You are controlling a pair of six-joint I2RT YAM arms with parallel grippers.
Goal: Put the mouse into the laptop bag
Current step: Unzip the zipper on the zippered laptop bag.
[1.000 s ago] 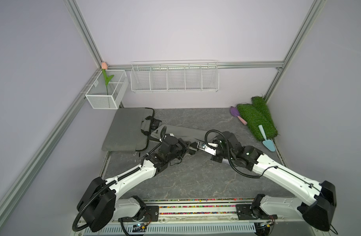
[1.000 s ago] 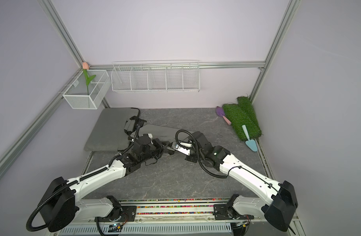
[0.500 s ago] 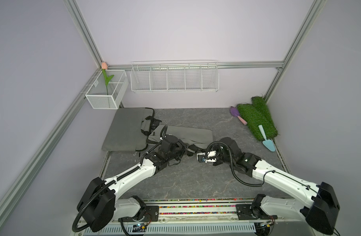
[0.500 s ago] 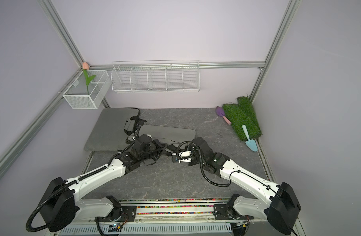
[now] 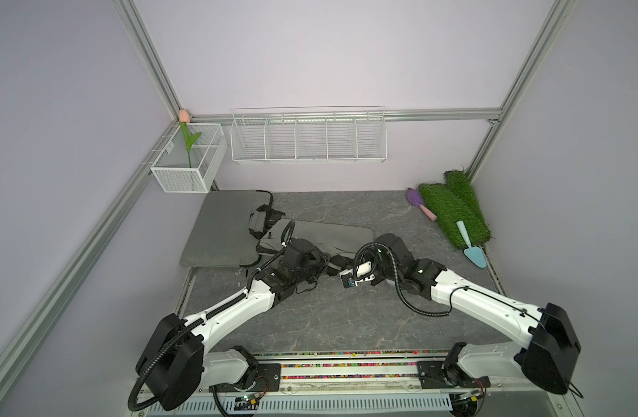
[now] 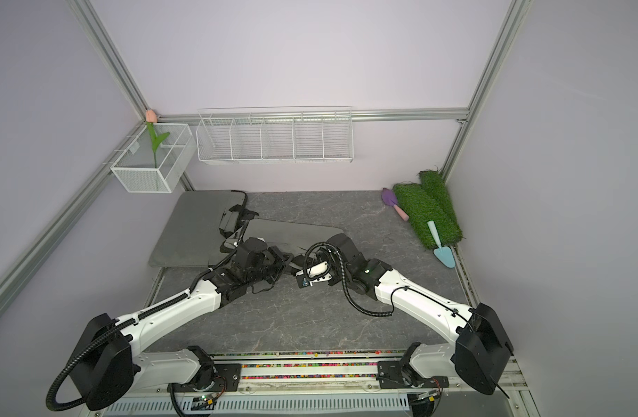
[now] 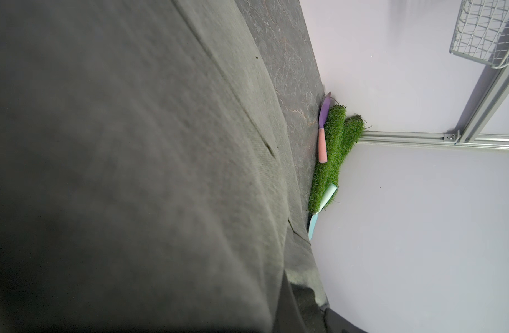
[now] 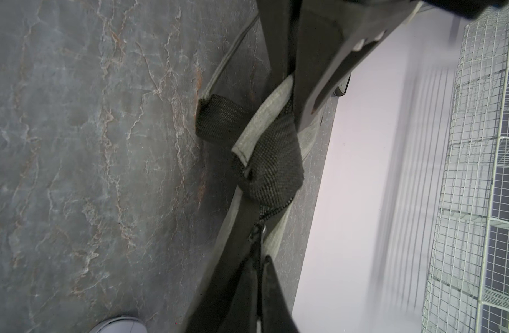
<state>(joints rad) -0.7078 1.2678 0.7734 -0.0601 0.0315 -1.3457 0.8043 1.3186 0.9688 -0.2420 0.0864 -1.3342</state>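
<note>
the right gripper has dropped forward, closed narrow at the black zip of the grey fabric laptop bag (grip unclear); the left gripper stays shut at its edge. the pale rounded mouse lies outside on the dark marbled table, so opening likely comes first.

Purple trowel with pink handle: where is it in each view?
Top view: purple trowel back right, beside the green turf roll.
Top view: trowel same place.
Left wrist: trowel alongside the roll.
Right wrist: not in it.
Shared landmark: green turf roll.
</note>
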